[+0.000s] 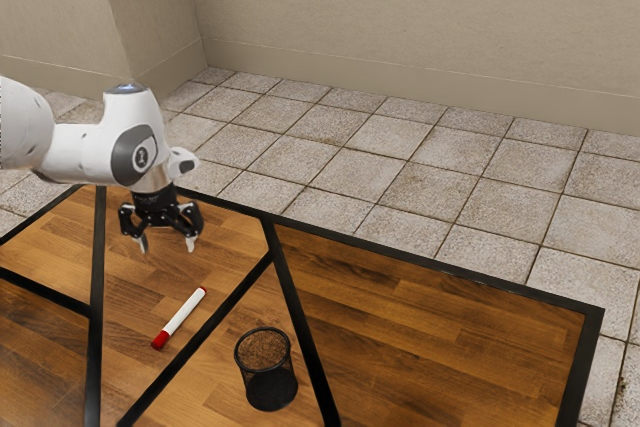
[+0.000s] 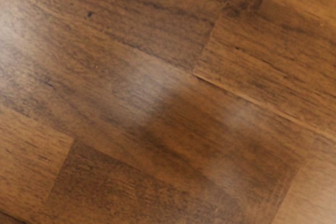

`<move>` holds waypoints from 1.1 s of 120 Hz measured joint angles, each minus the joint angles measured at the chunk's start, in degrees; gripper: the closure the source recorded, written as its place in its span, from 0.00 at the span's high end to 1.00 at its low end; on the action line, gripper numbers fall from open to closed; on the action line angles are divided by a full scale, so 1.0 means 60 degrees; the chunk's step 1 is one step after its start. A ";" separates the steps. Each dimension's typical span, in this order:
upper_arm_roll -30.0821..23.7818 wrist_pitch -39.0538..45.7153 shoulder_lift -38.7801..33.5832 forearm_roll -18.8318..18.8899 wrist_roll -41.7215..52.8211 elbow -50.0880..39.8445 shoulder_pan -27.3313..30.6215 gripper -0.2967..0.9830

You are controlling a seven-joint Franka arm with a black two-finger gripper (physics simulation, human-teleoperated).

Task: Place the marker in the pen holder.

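one marker (image 1: 181, 317), one pen holder (image 1: 271, 389), one gripper (image 1: 167, 244), one arm (image 1: 85, 152), one table (image 1: 430, 347)

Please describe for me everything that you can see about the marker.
The marker is a slim, straight stick with a smooth white barrel that looks like plastic. A longer red part, probably its cap, covers one end, and a small red piece is at the other. It lies flat on the wooden table, slanting, its longer red end toward the exterior view's lower left. It is outside the pen holder. Only the table touches it.
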 joint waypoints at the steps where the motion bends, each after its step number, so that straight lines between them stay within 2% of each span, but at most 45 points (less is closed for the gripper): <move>1: -0.0010 0.0079 0.0027 -0.0042 0.0051 -0.0009 0.0031 0.77; 10: -0.0153 0.0704 0.0141 -0.0399 0.0478 -0.0291 0.0145 0.77; 23: -0.0372 0.1569 -0.0360 -0.0815 0.1006 -0.1696 -0.0057 0.77; 49: -0.0899 0.2402 -0.1150 -0.0843 0.1949 -0.2919 -0.0167 0.76; 86: -0.0963 0.2685 -0.0754 -0.0757 0.3278 -0.2847 -0.0121 0.75; 106: -0.0963 0.2728 -0.0690 -0.0998 0.3711 -0.2796 -0.0087 0.75; 132: -0.0955 0.2751 -0.0713 -0.1049 0.4018 -0.2796 -0.0101 0.41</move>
